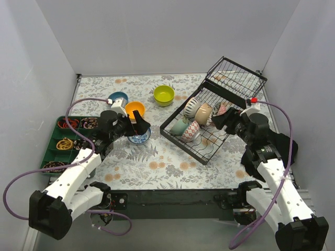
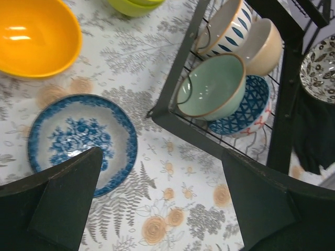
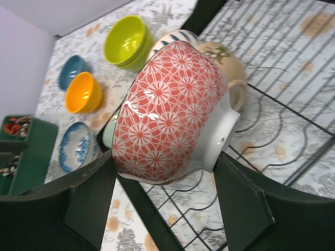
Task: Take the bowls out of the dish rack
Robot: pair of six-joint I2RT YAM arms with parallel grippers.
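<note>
Here the right gripper (image 3: pixel 165 157) is closed partway on a red-patterned bowl (image 3: pixel 167 104). The rim is against one finger and the foot against the other, so the bowl lies on its side over the wires of the dish rack (image 2: pixel 209 140). I cannot tell whether it is clear of the wires.

In the overhead view the rack fills the centre right. Its raised tier (image 1: pixel 238 76) is tilted up at the upper right. Four more bowls lean on edge along the side of the rack nearest the frame's centre: a pale-green bowl (image 2: pixel 209 86), a red-and-white lattice bowl (image 2: pixel 246 110) touching it at its front right, a striped bowl (image 2: pixel 230 26) and a beige bowl (image 2: pixel 264 47).

The left gripper (image 2: pixel 159 154) is spread wide and holds nothing. It hangs just above a blue-and-white bowl (image 2: pixel 78 138) that stands upright on the floral table (image 1: pixel 157 162), left of the rack. An orange bowl (image 2: pixel 31 36) sits just beyond it, with a blue bowl (image 1: pixel 118 98) near that. A lime-yellow bowl (image 1: pixel 164 94) stands apart at the upper centre. A green tray (image 3: pixel 34 151) lies at the far left.
</note>
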